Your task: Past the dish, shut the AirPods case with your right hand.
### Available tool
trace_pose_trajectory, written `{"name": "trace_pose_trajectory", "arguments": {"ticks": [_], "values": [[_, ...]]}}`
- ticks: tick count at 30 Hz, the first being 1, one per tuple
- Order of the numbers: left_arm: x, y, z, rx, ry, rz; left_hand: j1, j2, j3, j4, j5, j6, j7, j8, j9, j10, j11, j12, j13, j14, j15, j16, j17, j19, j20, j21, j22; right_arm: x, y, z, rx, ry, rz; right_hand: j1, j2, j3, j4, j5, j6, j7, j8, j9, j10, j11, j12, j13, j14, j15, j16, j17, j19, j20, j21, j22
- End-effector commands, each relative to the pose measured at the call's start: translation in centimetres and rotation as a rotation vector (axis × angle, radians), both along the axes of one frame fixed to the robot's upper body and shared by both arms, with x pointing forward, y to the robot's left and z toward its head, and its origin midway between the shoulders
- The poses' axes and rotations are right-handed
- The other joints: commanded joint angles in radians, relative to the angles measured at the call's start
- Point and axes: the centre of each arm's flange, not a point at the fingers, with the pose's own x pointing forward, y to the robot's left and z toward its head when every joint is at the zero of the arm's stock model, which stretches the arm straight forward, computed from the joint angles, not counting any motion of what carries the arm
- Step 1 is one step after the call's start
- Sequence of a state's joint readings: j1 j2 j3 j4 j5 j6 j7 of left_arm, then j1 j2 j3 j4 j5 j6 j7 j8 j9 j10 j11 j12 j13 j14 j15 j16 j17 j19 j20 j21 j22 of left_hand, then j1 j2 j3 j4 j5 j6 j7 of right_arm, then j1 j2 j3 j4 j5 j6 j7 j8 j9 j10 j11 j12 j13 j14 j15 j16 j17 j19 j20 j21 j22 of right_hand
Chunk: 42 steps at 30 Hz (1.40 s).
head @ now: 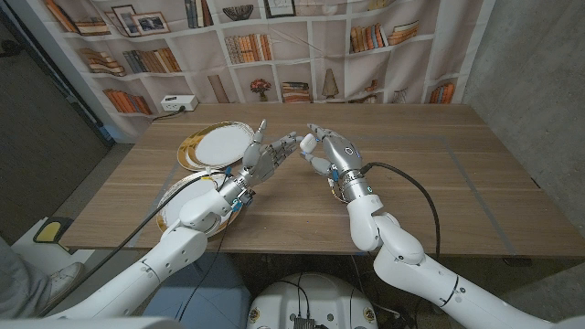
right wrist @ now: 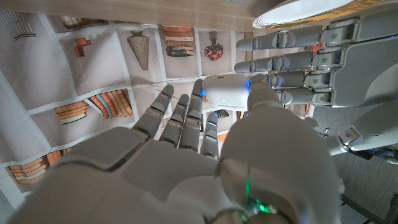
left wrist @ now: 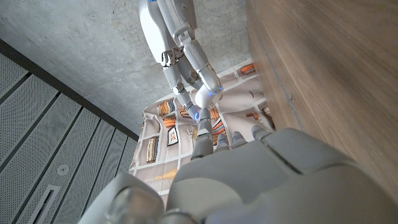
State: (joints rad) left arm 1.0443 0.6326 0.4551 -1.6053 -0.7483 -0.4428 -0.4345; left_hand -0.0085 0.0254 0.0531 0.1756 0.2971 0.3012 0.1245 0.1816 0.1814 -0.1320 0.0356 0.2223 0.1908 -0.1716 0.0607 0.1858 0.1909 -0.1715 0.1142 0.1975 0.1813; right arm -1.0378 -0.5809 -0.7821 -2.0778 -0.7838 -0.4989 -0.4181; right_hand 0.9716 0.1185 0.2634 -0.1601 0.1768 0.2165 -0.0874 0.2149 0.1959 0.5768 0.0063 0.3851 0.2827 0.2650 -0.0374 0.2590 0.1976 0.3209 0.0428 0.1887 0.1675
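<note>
The white AirPods case is up off the table between my two hands, past the gold-rimmed dish. My right hand pinches the case between its thumb and fingers. My left hand reaches in from the other side with straight, spread fingers, whose tips come up against the case. From the left wrist view, my right hand holds the case just beyond my left fingertips. Whether the lid is open or closed cannot be made out.
A second gold-rimmed plate lies under my left forearm near the table's front left. A white power strip sits at the back left edge. A bookshelf backdrop stands behind the table. The dish's rim shows close to my left hand.
</note>
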Motion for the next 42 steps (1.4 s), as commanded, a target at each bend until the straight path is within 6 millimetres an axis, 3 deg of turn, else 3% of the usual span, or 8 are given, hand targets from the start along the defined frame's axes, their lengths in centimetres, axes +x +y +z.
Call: {"name": "trace_pose_trajectory", "arguments": {"ticks": [1,13,19,27,42], "values": [[-0.1,0.4,-0.1,-0.027,-0.015,0.013,0.006,0.019,-0.024,-0.002,0.015,-0.026,-0.115,-0.001,-0.001,0.01,-0.008,0.004,0.002,-0.129,-0.006,0.012,-0.002,-0.033,0.006,0.01,0.002,0.4,-0.5,0.3,0.033,0.016,-0.006,0.011,0.0,0.002,-0.002,0.004,-0.001,0.003,-0.003,0.001,0.22,-0.222,0.001,0.002,0.006,-0.16,0.0,0.005,0.005,0.003,0.0,0.0],[-0.5,1.7,0.1,-0.048,-0.044,0.026,0.01,0.021,-0.033,-0.006,0.018,-0.025,-0.152,0.003,-0.001,0.022,-0.013,0.007,0.002,-0.115,-0.011,0.014,-0.003,-0.021,0.006,0.012,0.001,0.6,-0.5,0.7,0.057,0.018,-0.016,0.009,-0.002,-0.001,0.003,0.003,-0.002,0.005,-0.006,0.001,0.214,-0.221,-0.002,0.0,0.003,-0.158,-0.003,0.005,0.004,0.006,-0.001,0.0],[-0.9,2.3,0.1,-0.088,-0.06,0.042,0.014,0.023,-0.037,-0.008,0.019,-0.03,-0.155,0.002,-0.001,0.031,-0.015,0.009,0.002,-0.102,-0.017,0.017,-0.004,-0.014,0.006,0.013,0.0,0.7,-0.5,1.1,0.06,0.014,-0.02,0.008,-0.002,-0.003,0.005,0.003,-0.003,0.006,-0.008,0.001,0.212,-0.221,-0.003,-0.001,0.003,-0.158,-0.004,0.006,0.003,0.007,-0.001,0.0],[-1.9,3.6,0.9,-0.092,-0.112,0.077,0.022,0.026,-0.041,-0.014,0.021,-0.046,-0.191,-0.001,-0.002,0.041,-0.017,0.011,0.001,-0.094,-0.024,0.015,-0.005,-0.007,0.002,0.013,0.0,0.9,-0.4,1.4,0.08,0.007,-0.022,0.007,-0.003,-0.006,0.006,0.002,-0.003,0.005,-0.009,0.002,0.209,-0.221,-0.004,-0.001,0.003,-0.157,-0.005,0.006,0.003,0.009,-0.001,0.0],[-2.8,4.0,1.5,-0.107,-0.134,0.118,0.029,0.033,-0.043,-0.018,0.023,-0.066,-0.201,-0.004,-0.003,0.053,-0.021,0.013,0.001,-0.084,-0.024,0.014,-0.006,0.0,0.001,0.012,-0.002,1.5,-0.9,2.6,0.076,0.007,-0.02,0.006,-0.003,-0.009,0.009,0.002,-0.003,0.006,-0.01,0.002,0.208,-0.22,-0.005,-0.001,0.004,-0.155,-0.006,0.007,0.003,0.009,-0.001,0.0]]}}
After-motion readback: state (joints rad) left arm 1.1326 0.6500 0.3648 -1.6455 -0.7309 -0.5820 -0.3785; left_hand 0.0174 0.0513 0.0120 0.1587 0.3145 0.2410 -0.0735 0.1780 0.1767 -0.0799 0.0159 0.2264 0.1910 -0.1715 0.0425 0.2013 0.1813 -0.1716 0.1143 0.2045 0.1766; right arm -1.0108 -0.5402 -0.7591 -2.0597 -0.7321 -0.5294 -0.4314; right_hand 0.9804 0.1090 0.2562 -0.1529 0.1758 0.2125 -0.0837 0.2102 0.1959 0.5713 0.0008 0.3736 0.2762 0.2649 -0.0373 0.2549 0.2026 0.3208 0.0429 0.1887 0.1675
